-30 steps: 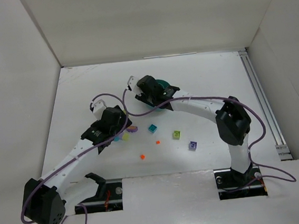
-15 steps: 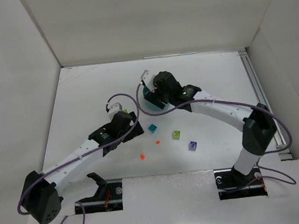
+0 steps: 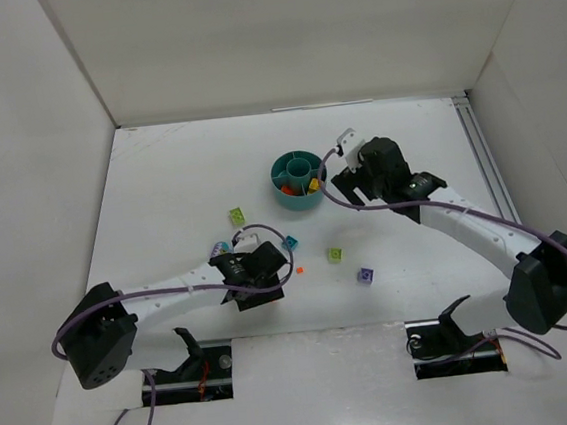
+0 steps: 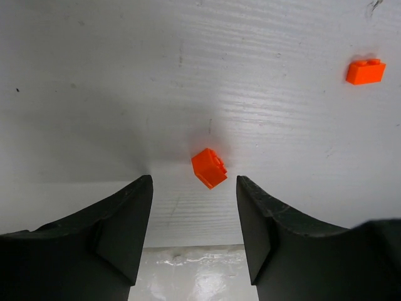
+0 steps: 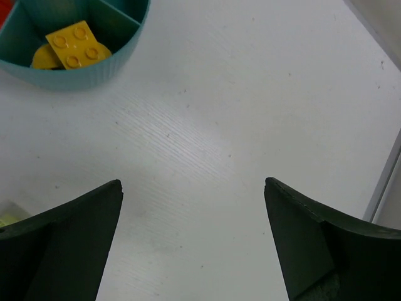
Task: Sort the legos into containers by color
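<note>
Top external view: the white surface (image 3: 160, 184) takes up most of it, and my two arms reach in from the near edge. My left arm (image 3: 170, 289) lies low across the near-left part. My right arm (image 3: 465, 220) stretches out to just right of the teal dish (image 3: 298, 203).

The dish sits toward the far middle, with orange bricks (image 3: 284, 187) in one wedge and yellow bricks (image 5: 75, 44) in another.

My left jaws are closing, about half open, either side of a tiny orange brick (image 4: 208, 167). It's lying on the surface between them, touching neither side. My right jaws are spread wide, with nothing in them, just bare surface underneath.

Loose bits between the dish and the near edge:
- lime brick (image 3: 237, 216)
- teal brick (image 3: 289, 242)
- second lime brick (image 3: 335, 255)
- purple brick (image 3: 366, 276)
- small orange piece (image 3: 299, 269), near my left jaws
</note>
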Motion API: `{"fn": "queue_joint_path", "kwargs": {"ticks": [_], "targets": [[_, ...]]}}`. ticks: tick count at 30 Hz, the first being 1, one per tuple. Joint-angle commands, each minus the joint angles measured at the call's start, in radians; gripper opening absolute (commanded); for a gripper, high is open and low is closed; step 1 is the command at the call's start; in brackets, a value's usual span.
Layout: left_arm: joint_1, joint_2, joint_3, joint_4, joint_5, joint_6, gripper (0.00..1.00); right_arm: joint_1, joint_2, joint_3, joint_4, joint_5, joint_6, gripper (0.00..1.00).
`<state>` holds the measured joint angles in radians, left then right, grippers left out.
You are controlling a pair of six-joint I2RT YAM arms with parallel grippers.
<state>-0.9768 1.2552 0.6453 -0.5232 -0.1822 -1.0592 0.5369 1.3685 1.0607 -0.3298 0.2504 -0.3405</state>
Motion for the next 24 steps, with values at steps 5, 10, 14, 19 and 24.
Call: {"fn": "queue_joint_path", "kwargs": {"ticks": [5,10,14,19,24], "targets": [[-0.008,0.053,-0.007,0.0,0.037,-0.053,0.47,-0.047,-0.117,-0.09,0.038,-0.016,0.038,0.99],[-0.017,0.087,0.005,0.0,0.026,-0.053,0.39,-0.06,-0.164,-0.125,0.038,-0.016,0.038,0.99],[-0.017,0.119,0.014,0.0,0.017,-0.033,0.39,-0.06,-0.184,-0.148,0.048,-0.016,0.047,0.99],[-0.017,0.139,0.014,0.011,0.027,-0.033,0.38,-0.069,-0.194,-0.166,0.058,-0.025,0.047,0.97],[-0.017,0.159,0.026,0.0,0.009,-0.033,0.31,-0.069,-0.194,-0.166,0.067,-0.025,0.047,0.97]]}}
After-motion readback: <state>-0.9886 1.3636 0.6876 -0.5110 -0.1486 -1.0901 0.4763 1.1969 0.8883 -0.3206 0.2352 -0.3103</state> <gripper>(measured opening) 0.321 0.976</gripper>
